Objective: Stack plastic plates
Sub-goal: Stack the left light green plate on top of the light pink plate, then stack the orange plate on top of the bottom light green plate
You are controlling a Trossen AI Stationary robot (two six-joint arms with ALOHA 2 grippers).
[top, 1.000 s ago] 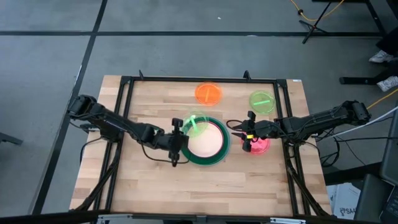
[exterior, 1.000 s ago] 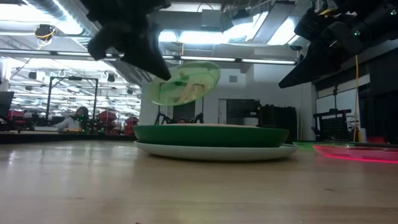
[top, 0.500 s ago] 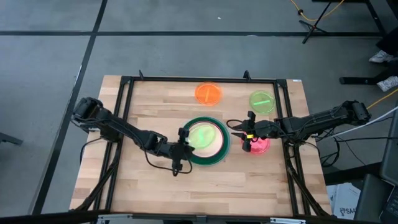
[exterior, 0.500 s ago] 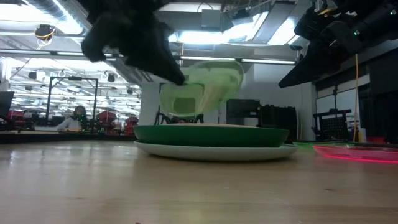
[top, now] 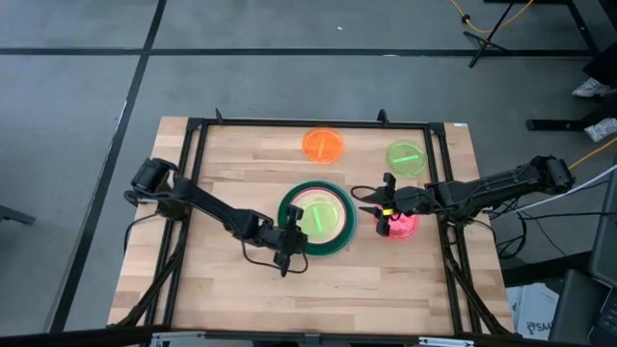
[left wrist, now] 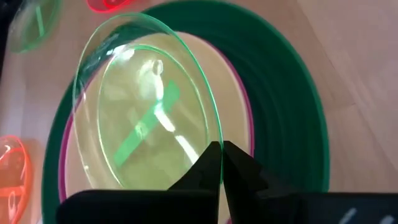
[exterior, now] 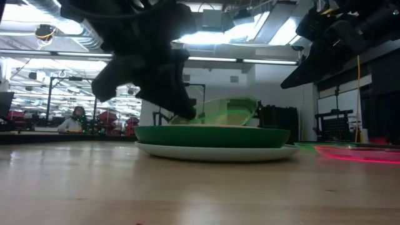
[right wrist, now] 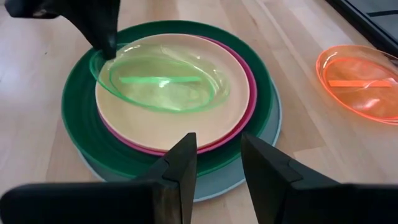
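A stack stands mid-table: the light blue plate [right wrist: 274,151] at the bottom, then the dark green plate [top: 344,226], the magenta plate [right wrist: 249,106] and the pale pink plate [right wrist: 236,99]. My left gripper [top: 292,233] is shut on a lime green plate [left wrist: 143,118], which is tilted over the pink one. My right gripper [top: 385,206] is open and hovers over the translucent red plate [top: 403,227], which lies on the table right of the stack. The orange plate [top: 323,145] and a second lime green plate [top: 406,156] lie flat by the far edge. My left gripper pinches the lime green plate's rim [left wrist: 208,134] on its near-left side between both fingers, coming in slanting from the table's left. The plate is tilted low over the pale pink plate [exterior: 228,112]; I cannot tell whether its underside touches it.
A black frame [top: 193,145] runs around the table's far and side edges. Bare wood lies along the near edge and on the left half of the table. People and equipment show in the room behind the table in the low view.
My left gripper has moved toward the near edge and slightly right while coming down. It has carried the lime green plate from above the stack's far-left rim to over the stack's middle. The plate has dropped low and lies flatter than before. My right arm has kept still.
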